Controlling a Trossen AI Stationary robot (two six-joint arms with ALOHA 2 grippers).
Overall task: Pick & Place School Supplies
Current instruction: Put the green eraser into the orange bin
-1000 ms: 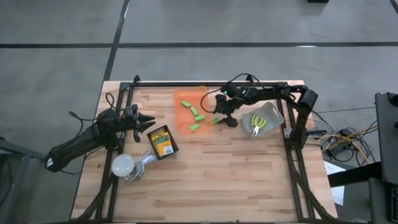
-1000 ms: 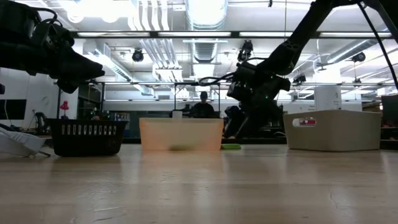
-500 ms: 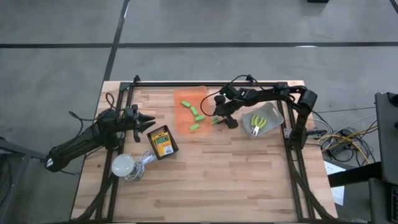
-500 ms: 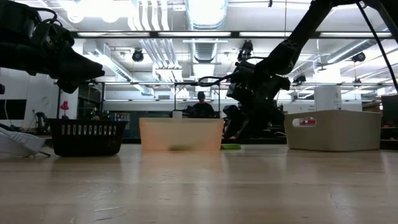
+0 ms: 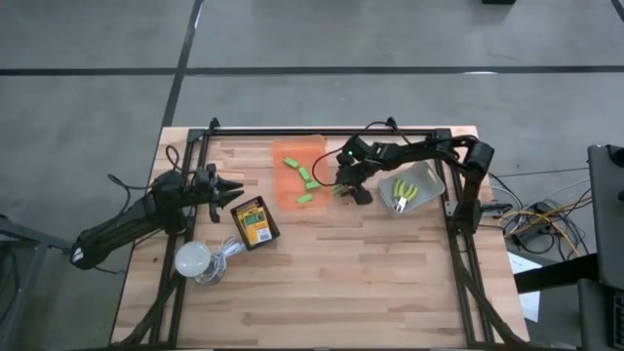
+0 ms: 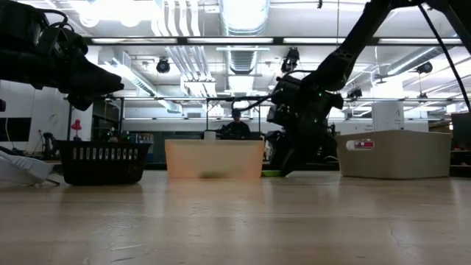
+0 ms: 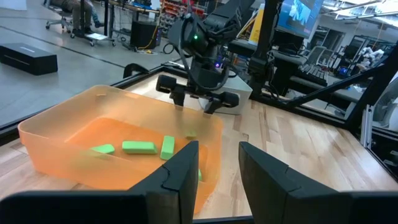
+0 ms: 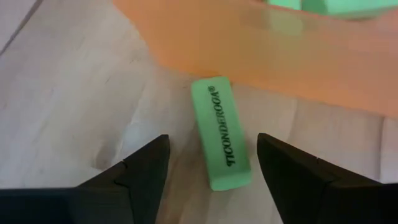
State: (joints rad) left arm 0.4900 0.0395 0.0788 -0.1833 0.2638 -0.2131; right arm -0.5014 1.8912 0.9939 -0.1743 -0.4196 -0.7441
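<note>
A bright green block (image 8: 222,133) lies flat on the table just outside the orange tray's wall (image 8: 261,50); it also shows in the high view (image 5: 336,190). My right gripper (image 8: 211,142) is open and low over it, one finger on either side, not touching. More green blocks (image 5: 303,175) lie in the tray (image 5: 289,151). A yellow-and-green crayon box (image 5: 255,221) lies in a black basket near my left gripper (image 5: 239,192), which is open and empty left of the tray. A pair of yellow-handled pliers lies in a white bin (image 5: 425,175).
A white round bulb with its cord (image 5: 195,259) lies at the near left. The white bin (image 6: 394,153) stands close to the right of my right gripper. A black frame (image 5: 322,130) runs round the table's edges. Bare wood lies toward the near edge (image 5: 370,283).
My right gripper has come down toward the table and a little toward the tray, over the green block beside the tray. The block has stayed where it was.
</note>
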